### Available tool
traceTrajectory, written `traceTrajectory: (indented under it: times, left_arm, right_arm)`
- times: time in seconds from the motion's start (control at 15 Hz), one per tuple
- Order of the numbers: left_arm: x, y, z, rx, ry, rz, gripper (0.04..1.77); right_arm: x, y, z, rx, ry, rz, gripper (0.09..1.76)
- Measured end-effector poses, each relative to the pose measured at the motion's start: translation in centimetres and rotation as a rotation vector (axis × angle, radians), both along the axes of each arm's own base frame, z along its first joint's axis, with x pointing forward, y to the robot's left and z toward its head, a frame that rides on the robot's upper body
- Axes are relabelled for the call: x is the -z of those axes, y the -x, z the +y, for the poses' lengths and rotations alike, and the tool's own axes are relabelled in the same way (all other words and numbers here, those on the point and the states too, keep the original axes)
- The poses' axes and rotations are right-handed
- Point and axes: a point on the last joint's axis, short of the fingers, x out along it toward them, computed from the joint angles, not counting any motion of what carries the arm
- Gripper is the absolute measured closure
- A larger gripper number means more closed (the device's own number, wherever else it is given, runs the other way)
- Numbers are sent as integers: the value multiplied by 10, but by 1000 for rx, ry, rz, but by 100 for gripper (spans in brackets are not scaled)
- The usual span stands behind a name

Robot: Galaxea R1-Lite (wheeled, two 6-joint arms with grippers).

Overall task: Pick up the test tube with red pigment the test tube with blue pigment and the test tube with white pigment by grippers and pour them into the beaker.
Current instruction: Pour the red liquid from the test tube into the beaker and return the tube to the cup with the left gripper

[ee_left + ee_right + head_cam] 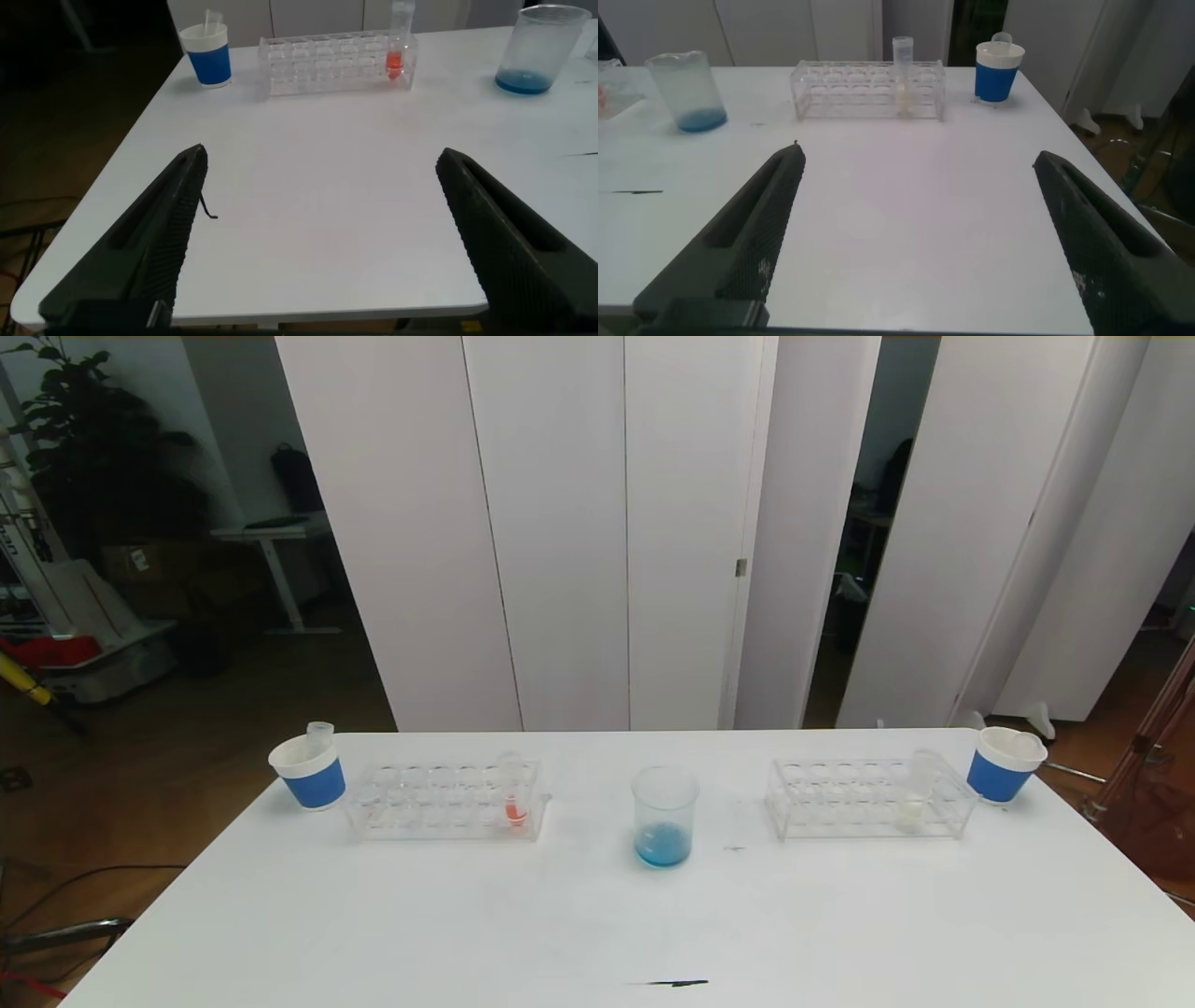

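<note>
- The left end effector (322, 233) hangs above the near left part of the table (467, 915), its two dark fingers (154, 233) spread wide with nothing between them.
- The right end effector (920, 233) hangs above the near right part of the table, fingers (1102, 233) also spread wide and empty.
- Neither arm shows in the head view.
- A short dark mark (674, 982) lies on the white table near its front edge, about mid-width.
- Farther back, near the centre, stands the beaker (665, 817), clear and upright, with a shallow layer of blue liquid at its bottom.
- Left of the beaker, well apart, sits a clear rack (446, 800). The red tube (514, 791) stands upright in the rack's end nearest the beaker, with orange-red liquid at its bottom.
- Just beyond the left end of that rack is a white paper cup with a blue band, the left cup (309, 771). A clear, seemingly empty tube (319, 737) leans inside it, sticking out above the rim.
- Right of the beaker, well apart, sits a second clear rack (868, 798). The white tube (917, 793) stands upright towards that rack's right end, away from the beaker, with pale creamy liquid at its bottom.
- Just past the right end of that rack is another blue-banded cup, the right cup (1004, 765), tilted as seen from the head; whatever it holds is too faint to tell.
- No tube with blue liquid can be made out.
- White folding screens (579, 523) stand behind the table.
</note>
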Motion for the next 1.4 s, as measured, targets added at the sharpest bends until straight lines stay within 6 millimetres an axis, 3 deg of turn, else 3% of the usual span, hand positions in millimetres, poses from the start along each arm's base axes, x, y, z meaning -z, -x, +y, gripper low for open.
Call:
traceTrajectory:
  times: [1.4]
  left_arm:
    - [1,-3,0,1,8,-37,6]
  right_arm:
    - [0,0,0,0,0,0,10]
